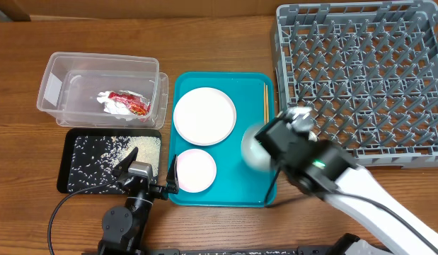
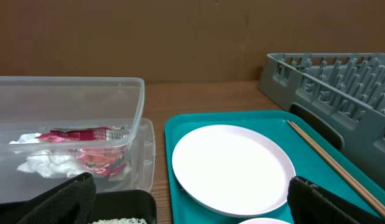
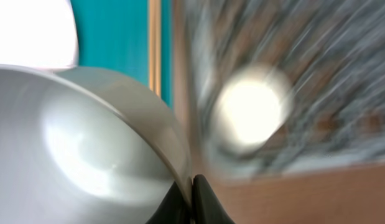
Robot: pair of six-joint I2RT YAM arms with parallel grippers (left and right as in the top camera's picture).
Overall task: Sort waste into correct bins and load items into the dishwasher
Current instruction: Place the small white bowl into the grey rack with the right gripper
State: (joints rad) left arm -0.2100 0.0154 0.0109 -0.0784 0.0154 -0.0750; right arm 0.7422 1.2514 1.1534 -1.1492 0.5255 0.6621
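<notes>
My right gripper (image 3: 192, 186) is shut on the rim of the white bowl (image 3: 74, 149) and holds it above the right end of the teal tray, by the grey dish rack (image 1: 360, 78); the bowl (image 1: 250, 150) looks blurred. A round white blob, perhaps the small cup (image 3: 251, 109), shows blurred at the rack's near left corner. The large plate (image 1: 204, 115), small plate (image 1: 196, 170) and chopsticks (image 1: 266, 103) lie on the teal tray. The wrapper (image 1: 125, 103) lies in the clear tub (image 1: 56, 71). Rice (image 1: 109, 152) lies in the black tray (image 1: 66, 173). My left gripper (image 1: 149, 183) is open and empty between the black tray and the small plate.
The teal tray (image 1: 254, 191) sits mid-table between the tubs and the rack. In the left wrist view the large plate (image 2: 232, 168), chopsticks (image 2: 329, 162), tub (image 2: 68, 118) and rack (image 2: 341, 74) lie ahead. A black cable runs at the front left.
</notes>
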